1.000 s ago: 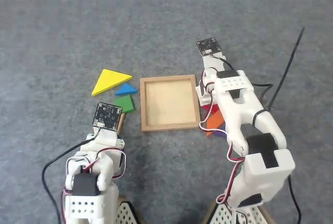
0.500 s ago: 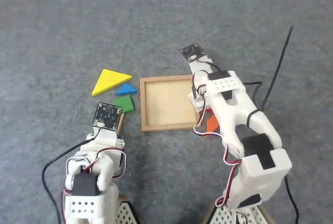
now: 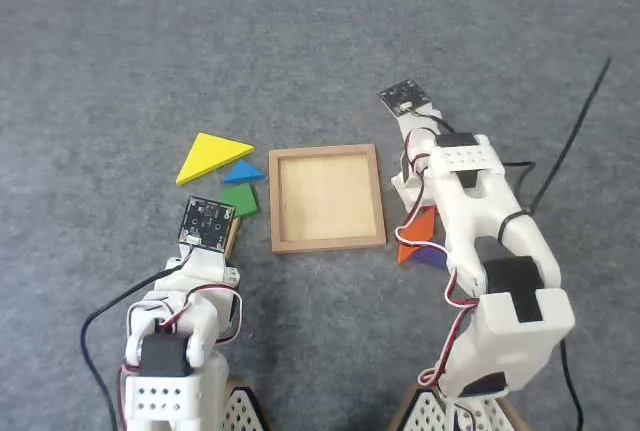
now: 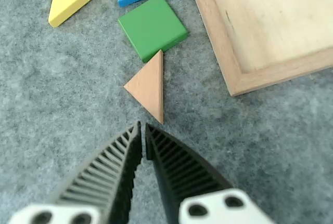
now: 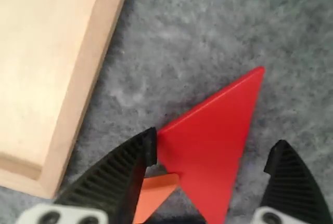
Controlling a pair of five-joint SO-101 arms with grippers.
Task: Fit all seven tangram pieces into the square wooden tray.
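We see the square wooden tray (image 3: 327, 150) lying mid-table, and every tangram piece we can make out lies outside it on the grey table (image 3: 120, 71). In the high view, the yellow triangle (image 3: 208, 156), the blue triangle (image 3: 241, 172) and the green square (image 3: 240, 199) cluster just left of the tray. A plain wooden triangle (image 4: 148, 86) touches a corner of the green square with its tip. The left gripper (image 4: 141, 130) sits just short of that wooden triangle, its jaws drawn together on nothing. On the tray's other side the red triangle (image 5: 218, 115) lies near the rim, with an orange piece (image 3: 415, 231) and a purple piece (image 3: 433, 257) beside it. The right gripper (image 5: 214, 148) is spread wide across the red triangle; one finger (image 5: 130, 161) touches its edge and the other stands apart.
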